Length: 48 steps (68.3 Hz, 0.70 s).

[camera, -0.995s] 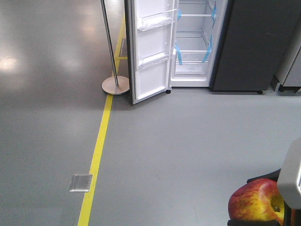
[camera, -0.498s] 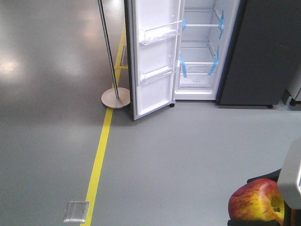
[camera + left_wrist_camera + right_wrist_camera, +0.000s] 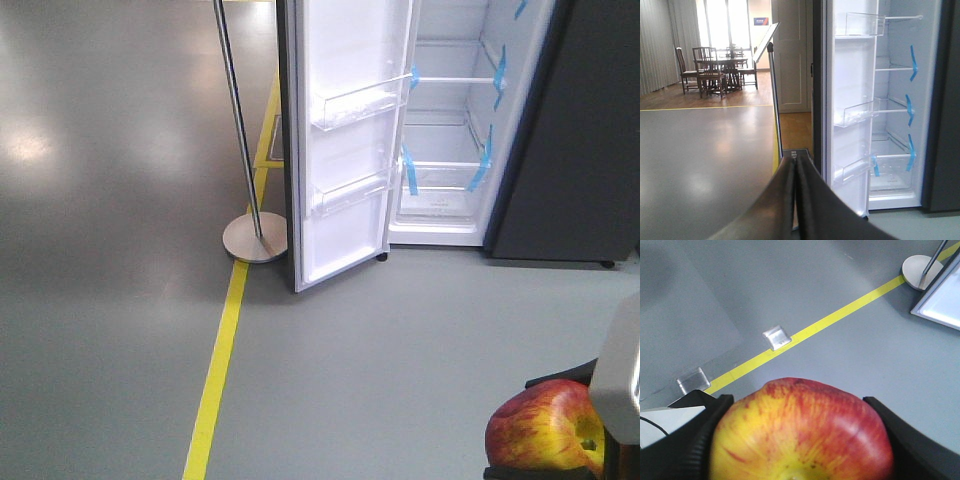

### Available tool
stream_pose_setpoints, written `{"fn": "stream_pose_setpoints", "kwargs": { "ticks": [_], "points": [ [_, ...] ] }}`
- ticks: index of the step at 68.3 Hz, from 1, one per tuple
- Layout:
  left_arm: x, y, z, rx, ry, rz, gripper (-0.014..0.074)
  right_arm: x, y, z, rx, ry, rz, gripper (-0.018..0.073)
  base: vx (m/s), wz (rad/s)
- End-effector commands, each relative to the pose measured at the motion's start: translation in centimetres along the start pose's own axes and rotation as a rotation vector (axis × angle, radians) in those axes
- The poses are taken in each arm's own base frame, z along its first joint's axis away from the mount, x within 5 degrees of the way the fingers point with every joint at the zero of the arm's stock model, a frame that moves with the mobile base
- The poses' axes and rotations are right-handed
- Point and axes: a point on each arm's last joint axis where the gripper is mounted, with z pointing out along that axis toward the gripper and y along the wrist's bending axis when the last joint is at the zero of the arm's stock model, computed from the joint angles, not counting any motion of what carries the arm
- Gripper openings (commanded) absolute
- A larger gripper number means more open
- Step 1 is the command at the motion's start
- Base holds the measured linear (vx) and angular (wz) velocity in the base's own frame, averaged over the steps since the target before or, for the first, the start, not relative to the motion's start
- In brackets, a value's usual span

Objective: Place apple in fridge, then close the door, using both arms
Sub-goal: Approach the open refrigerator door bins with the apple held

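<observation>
Right, the fridge (image 3: 450, 130) stands open in the upper right of the front view, its white glass shelves edged with blue tape (image 3: 408, 172). The door (image 3: 345, 60) is swung wide to the left, with three clear bins (image 3: 358, 100) on its white inside. The apple (image 3: 540, 432) sits at lower right, well apart from the fridge, clamped between the black fingers (image 3: 690, 440) of the right pincer (image 3: 797, 425). The left pincer (image 3: 794, 167) points toward the door, its tips pressed flat together.
</observation>
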Motion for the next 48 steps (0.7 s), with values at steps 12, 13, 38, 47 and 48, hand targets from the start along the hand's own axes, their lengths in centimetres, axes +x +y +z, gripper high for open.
{"fn": "stream_pose_setpoints", "kwargs": {
  "ticks": [12, 13, 38, 47, 48],
  "points": [
    [-1.3, -0.13, -0.21, 0.014, -0.101, -0.017, -0.0006, -1.14, -0.13, -0.74, 0.024, -0.089, -0.003, 0.0254, 0.3, 0.05],
    [-1.3, -0.13, -0.21, 0.014, -0.101, -0.017, -0.0006, -1.14, -0.13, -0.74, 0.024, -0.089, -0.003, 0.0254, 0.29, 0.03],
    [-1.3, -0.13, -0.21, 0.014, -0.101, -0.017, -0.0006, -1.14, -0.13, -0.74, 0.024, -0.089, -0.003, 0.0254, 0.25, -0.03],
    [-1.3, -0.13, -0.21, 0.014, -0.101, -0.017, -0.0006, -1.11, -0.12, -0.74, 0.023, -0.086, -0.003, 0.0254, 0.23, -0.09],
    [-1.3, -0.13, -0.21, 0.014, -0.101, -0.017, -0.0006, -1.11, -0.12, -0.74, 0.022, -0.086, -0.003, 0.0254, 0.22, -0.09]
  ]
}}
